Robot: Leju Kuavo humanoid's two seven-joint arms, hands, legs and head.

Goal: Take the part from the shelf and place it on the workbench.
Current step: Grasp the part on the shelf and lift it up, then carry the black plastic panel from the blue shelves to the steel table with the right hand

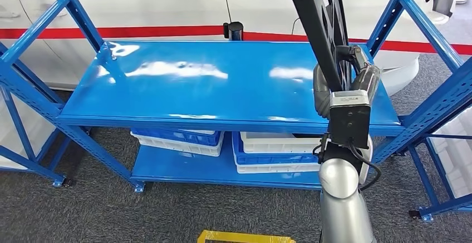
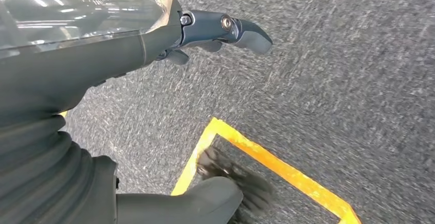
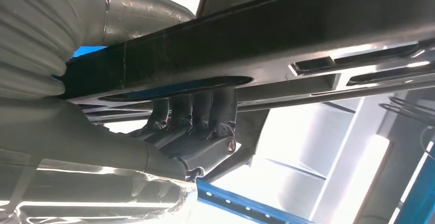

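Blue shelf [image 1: 222, 82] over stacked bins [image 1: 178, 140] — right robot hand [image 1: 345, 82] grasping the black part [image 1: 314, 20], left robot hand [image 2: 215, 32] released.

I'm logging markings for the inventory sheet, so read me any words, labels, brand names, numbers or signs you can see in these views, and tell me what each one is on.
No readable text in any view.
Right hand and the black part it holds: no lettering visible.
Blue shelf: plain, only glare.
Bins underneath: no labels visible.
Yellow floor tape: a plain line, no characters.
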